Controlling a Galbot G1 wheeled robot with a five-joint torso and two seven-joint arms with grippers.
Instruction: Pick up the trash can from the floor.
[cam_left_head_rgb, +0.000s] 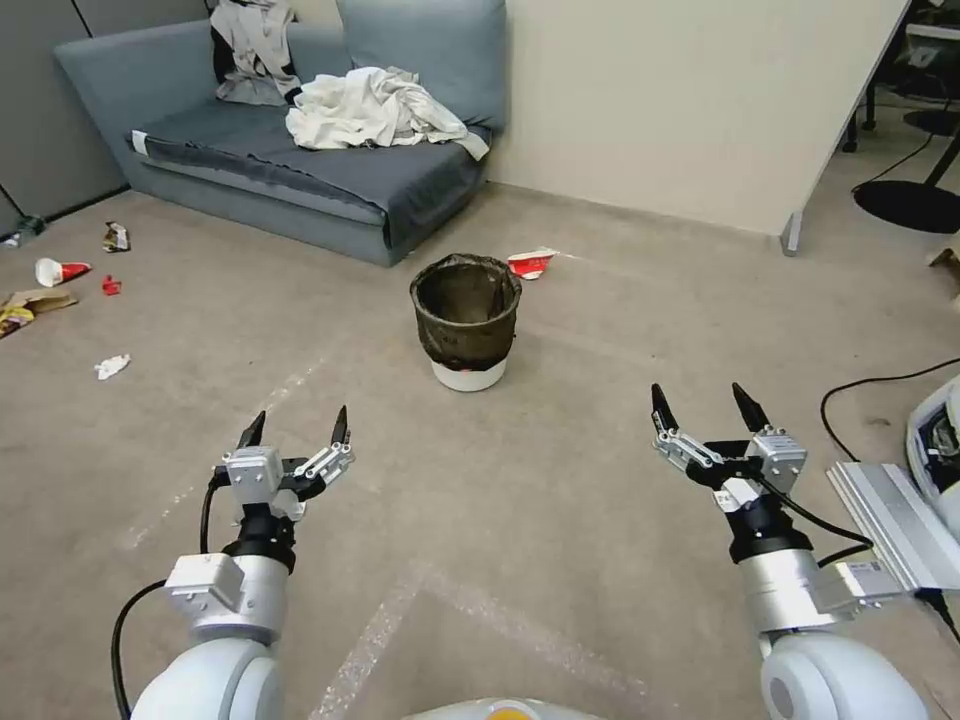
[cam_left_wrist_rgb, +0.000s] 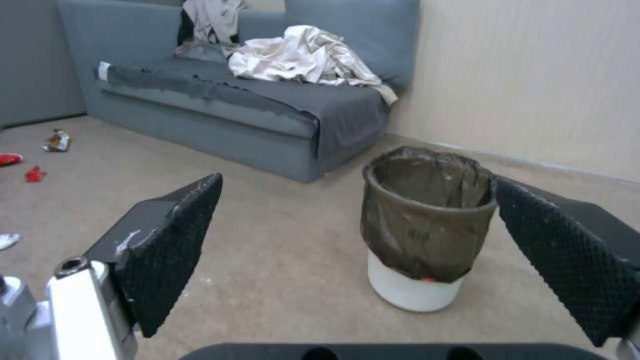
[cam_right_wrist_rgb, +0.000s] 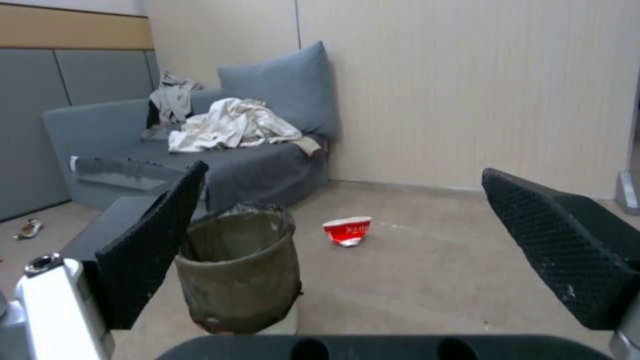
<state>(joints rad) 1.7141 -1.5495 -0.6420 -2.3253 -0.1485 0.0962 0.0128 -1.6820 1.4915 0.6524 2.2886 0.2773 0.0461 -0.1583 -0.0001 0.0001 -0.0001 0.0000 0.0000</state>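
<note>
The trash can (cam_left_head_rgb: 466, 320) stands upright on the floor (cam_left_head_rgb: 600, 400) in the middle of the head view, a white bin with a dark bag folded over its rim. My left gripper (cam_left_head_rgb: 297, 427) hovers open to its near left, well short of it. On the near right my right gripper (cam_left_head_rgb: 703, 402) is open too, also apart from the can. In the left wrist view the trash can (cam_left_wrist_rgb: 423, 227) shows ahead between the open fingers (cam_left_wrist_rgb: 170, 245). In the right wrist view the trash can (cam_right_wrist_rgb: 239, 267) stands beside one open finger (cam_right_wrist_rgb: 150, 250).
A grey sofa (cam_left_head_rgb: 300, 170) with heaped cloth (cam_left_head_rgb: 370, 108) stands behind the can. A crushed red-and-white cup (cam_left_head_rgb: 531, 263) lies just beyond it. Litter (cam_left_head_rgb: 60, 270) is scattered at the far left. A black cable (cam_left_head_rgb: 880, 385) and a white panel's foot (cam_left_head_rgb: 792, 235) are on the right.
</note>
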